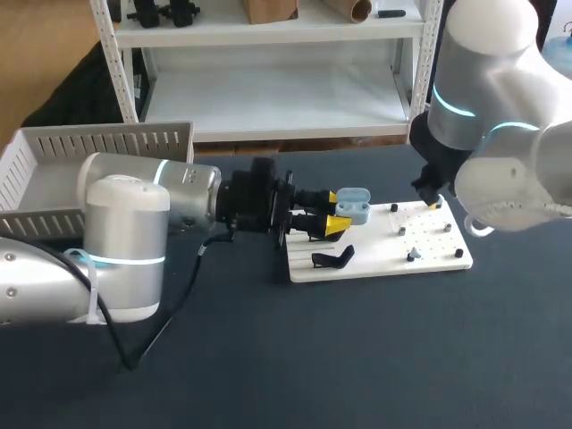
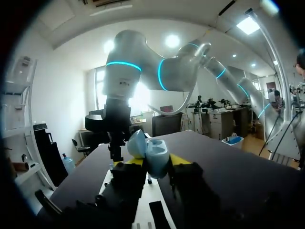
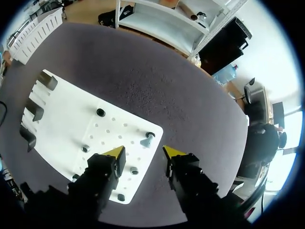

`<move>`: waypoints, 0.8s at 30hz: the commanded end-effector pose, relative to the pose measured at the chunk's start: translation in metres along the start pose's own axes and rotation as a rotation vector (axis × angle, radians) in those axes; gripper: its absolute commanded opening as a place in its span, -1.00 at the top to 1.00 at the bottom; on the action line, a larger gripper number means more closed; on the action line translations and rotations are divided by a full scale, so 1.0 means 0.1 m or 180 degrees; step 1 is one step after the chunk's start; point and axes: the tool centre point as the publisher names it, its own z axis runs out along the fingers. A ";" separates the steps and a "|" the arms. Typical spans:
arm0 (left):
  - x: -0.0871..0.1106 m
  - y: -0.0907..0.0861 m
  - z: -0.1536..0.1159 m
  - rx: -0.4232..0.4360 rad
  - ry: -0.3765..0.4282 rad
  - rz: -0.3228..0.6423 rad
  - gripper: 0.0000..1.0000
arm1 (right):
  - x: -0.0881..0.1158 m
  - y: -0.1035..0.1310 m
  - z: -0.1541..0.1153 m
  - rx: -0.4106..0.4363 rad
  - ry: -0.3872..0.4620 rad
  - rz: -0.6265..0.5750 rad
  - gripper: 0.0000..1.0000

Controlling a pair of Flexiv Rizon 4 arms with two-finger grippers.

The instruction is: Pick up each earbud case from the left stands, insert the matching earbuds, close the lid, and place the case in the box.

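Light-blue earbud case (image 1: 353,206), lid open, sat mid-frame, pinched between the left gripper (image 1: 336,214) fingers above the white board (image 1: 384,255). Right gripper (image 3: 144,152) hung spread over the board's pegs, with 1 likely earbud (image 3: 149,139) just ahead of its tips. Step in hand: inserting earbuds. Next move probably needs the right fingers lowered onto that earbud. Box (image 1: 54,152) sat upper left.

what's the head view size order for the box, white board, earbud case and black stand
1. box, partly hidden
2. white board
3. earbud case and black stand: look about alike
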 end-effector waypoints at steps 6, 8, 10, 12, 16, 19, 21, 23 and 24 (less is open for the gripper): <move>0.01 -0.01 0.00 -0.0015 -0.0005 0.0007 1.00 | -0.04 0.00 0.09 0.0088 0.0000 0.0051 0.09; 0.01 -0.01 0.00 -0.0015 -0.0005 0.0007 1.00 | -0.05 -0.01 0.11 0.0111 -0.0006 0.0062 0.11; 0.01 -0.01 0.00 -0.0015 -0.0005 0.0007 1.00 | -0.06 -0.01 0.12 0.0143 -0.0005 0.0080 0.15; 0.01 -0.01 0.00 -0.0015 -0.0005 0.0007 1.00 | -0.06 -0.02 0.13 0.0149 -0.0002 0.0104 0.18; 0.01 -0.01 0.00 -0.0015 -0.0005 0.0007 1.00 | -0.06 -0.04 0.16 0.0176 0.0011 0.0125 0.18; 0.01 -0.01 0.00 -0.0015 -0.0005 0.0007 1.00 | -0.06 -0.05 0.16 0.0201 -0.0005 0.0154 0.20; 0.01 -0.01 0.00 -0.0015 -0.0005 0.0007 1.00 | -0.06 -0.05 0.17 0.0211 -0.0008 0.0167 0.25; 0.01 -0.01 0.00 -0.0015 -0.0005 0.0007 1.00 | -0.06 -0.06 0.17 0.0213 -0.0009 0.0179 0.26; 0.01 -0.01 0.00 -0.0015 -0.0005 0.0007 1.00 | -0.06 -0.06 0.17 0.0214 -0.0010 0.0184 0.26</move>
